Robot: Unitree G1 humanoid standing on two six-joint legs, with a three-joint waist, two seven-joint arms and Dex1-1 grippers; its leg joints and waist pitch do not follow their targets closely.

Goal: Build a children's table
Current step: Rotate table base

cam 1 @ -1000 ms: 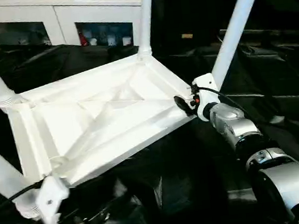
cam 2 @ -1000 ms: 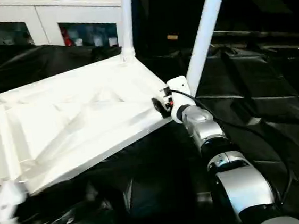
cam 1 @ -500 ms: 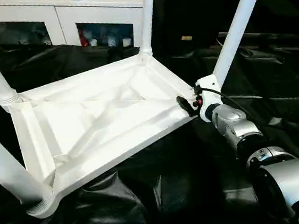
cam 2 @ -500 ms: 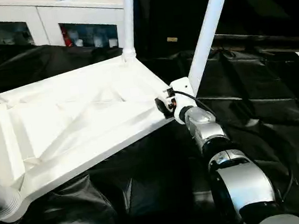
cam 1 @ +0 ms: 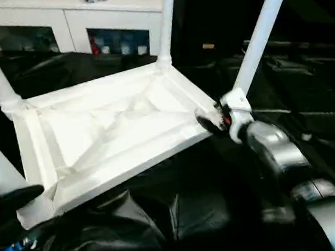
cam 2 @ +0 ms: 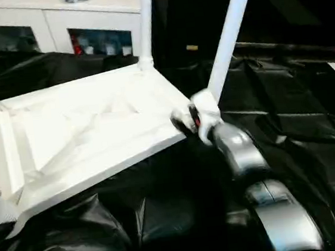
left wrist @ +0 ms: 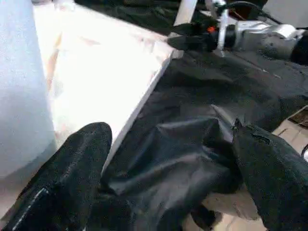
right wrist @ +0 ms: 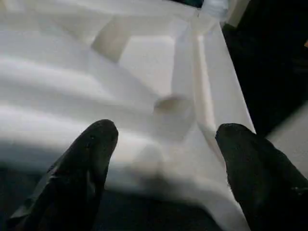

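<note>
White plastic tabletop (cam 1: 114, 134) lies underside up on black sheeting (cam 1: 181, 202), with 4 white legs (cam 1: 262, 28) standing up from its corner sockets. Right gripper (cam 1: 210, 121) sits at the near right corner with fingers (right wrist: 91, 159) apart over the ribbed underside. Left gripper (left wrist: 173, 163) hangs by the near left corner, fingers spread wide, holding nothing.
</note>
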